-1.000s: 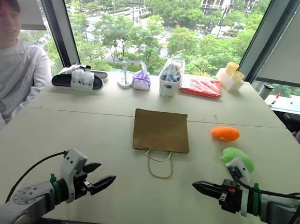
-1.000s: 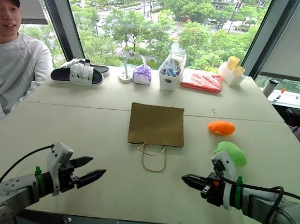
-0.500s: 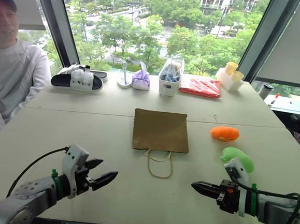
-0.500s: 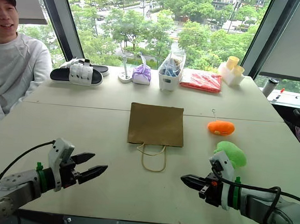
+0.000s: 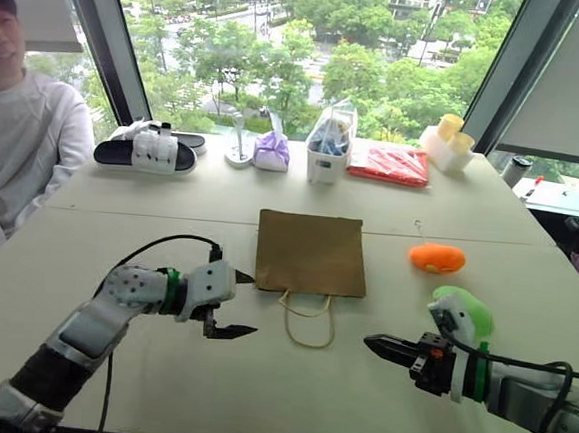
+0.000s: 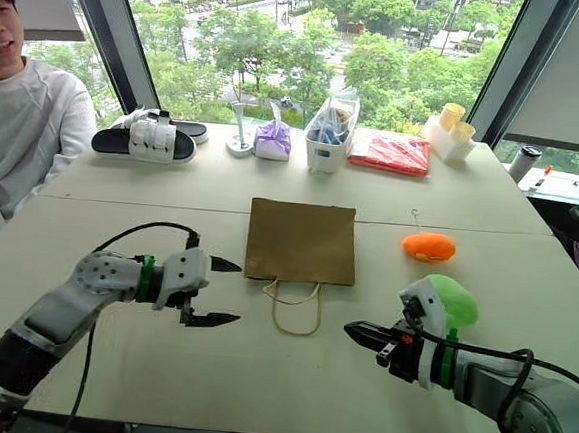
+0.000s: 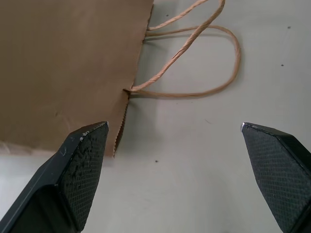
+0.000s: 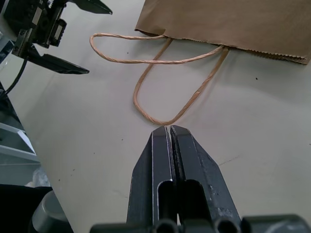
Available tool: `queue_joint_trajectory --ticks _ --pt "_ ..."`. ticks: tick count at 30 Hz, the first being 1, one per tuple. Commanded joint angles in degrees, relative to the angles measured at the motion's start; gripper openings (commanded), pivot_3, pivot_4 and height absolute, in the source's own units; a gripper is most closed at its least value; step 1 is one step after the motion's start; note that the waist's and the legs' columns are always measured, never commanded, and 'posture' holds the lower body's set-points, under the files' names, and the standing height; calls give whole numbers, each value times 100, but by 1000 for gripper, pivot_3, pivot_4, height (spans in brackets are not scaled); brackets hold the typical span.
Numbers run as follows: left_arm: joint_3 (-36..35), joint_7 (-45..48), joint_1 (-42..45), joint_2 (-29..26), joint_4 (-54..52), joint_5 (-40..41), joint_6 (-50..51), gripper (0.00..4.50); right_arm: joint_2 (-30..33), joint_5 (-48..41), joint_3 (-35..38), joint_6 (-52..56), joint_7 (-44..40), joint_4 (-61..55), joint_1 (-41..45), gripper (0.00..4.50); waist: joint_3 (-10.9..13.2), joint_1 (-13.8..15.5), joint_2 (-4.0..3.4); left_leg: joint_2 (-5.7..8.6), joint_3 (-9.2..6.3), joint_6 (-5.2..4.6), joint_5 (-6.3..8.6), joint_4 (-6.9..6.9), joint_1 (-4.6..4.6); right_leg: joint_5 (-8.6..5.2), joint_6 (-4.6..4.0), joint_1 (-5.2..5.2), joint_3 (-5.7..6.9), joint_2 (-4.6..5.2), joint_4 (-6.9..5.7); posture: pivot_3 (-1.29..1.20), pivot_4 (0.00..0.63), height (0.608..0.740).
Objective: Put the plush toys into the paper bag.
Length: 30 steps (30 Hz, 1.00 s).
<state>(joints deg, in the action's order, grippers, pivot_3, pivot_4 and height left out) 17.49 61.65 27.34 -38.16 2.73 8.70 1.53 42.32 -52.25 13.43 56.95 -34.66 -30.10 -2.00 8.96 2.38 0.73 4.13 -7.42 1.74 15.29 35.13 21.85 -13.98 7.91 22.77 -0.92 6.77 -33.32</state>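
The brown paper bag (image 5: 312, 253) lies flat at the table's middle, its cord handles (image 5: 307, 322) trailing toward me. My left gripper (image 5: 250, 304) is open beside the bag's near left corner, one finger above the other; the left wrist view shows the bag's mouth edge (image 7: 121, 121) between the fingertips (image 7: 87, 145). My right gripper (image 5: 370, 340) is shut and empty, pointing at the handles (image 8: 160, 92) from the right. An orange plush toy (image 5: 436, 257) rests right of the bag. A green plush toy (image 5: 466, 309) sits just behind my right wrist.
Along the far edge stand black sandals (image 5: 144, 152), a purple pouch (image 5: 272, 150), a clear plastic bag of items (image 5: 330, 145), a red packet (image 5: 389, 164) and yellow cups (image 5: 446, 141). A person (image 5: 15, 135) sits at the table's left side.
My left arm has swung forward and right to the bag's near left corner and rolled its open fingers to stand one above the other. The right gripper has stayed put.
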Motion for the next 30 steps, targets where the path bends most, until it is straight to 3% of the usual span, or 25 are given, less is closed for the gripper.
queue_joint_trajectory --ticks 1,7,8,12,17,22,30 --pt "180 114 603 540 883 -293 -717 4457 -192 -27 -8 -116 209 -370 -129 0 0 13 1 3 -3 3 -2 5 4 0 0 -4 4 0 0 0 150 740" --pt "273 430 1325 1238 2276 -503 -1628 4457 -448 -14 -69 -193 514 -617 -314 0 1 -46 6 5 -3 4 -4 22 -4 13 22 -11 3 -1 -9 0 150 740" --pt "244 489 1392 1326 2387 -459 -1680 4221 -482 -11 -73 -207 561 -642 -339 0 1 -44 6 5 -1 4 -4 21 -10 13 23 -14 3 -1 -14 0 150 740" --pt "193 792 1534 1457 2534 -382 -1844 2653 -580 0 -110 -252 689 -714 -401 0 2 -42 7 4 -2 4 -4 20 -21 13 24 -17 4 -6 -28 0 150 740" --pt "83 921 1607 1570 2414 -243 -1620 41 -681 39 -264 -325 797 -724 -396 0 2 -31 7 4 -3 4 -4 21 -33 13 24 -29 4 -6 -32 0 150 740" --pt "-336 351 1839 1975 2353 64 -492 41 -950 237 -579 -497 1029 -632 4 0 5 -34 12 4 -6 3 -4 35 -36 12 26 -29 4 -7 -58 0 150 740" --pt "-1174 -201 2304 2451 1498 1297 2038 41 -1606 1513 -1346 -1280 1587 -247 654 0 4 -169 12 6 -24 6 -6 58 -39 8 32 -32 6 -15 -86 0 150 740"
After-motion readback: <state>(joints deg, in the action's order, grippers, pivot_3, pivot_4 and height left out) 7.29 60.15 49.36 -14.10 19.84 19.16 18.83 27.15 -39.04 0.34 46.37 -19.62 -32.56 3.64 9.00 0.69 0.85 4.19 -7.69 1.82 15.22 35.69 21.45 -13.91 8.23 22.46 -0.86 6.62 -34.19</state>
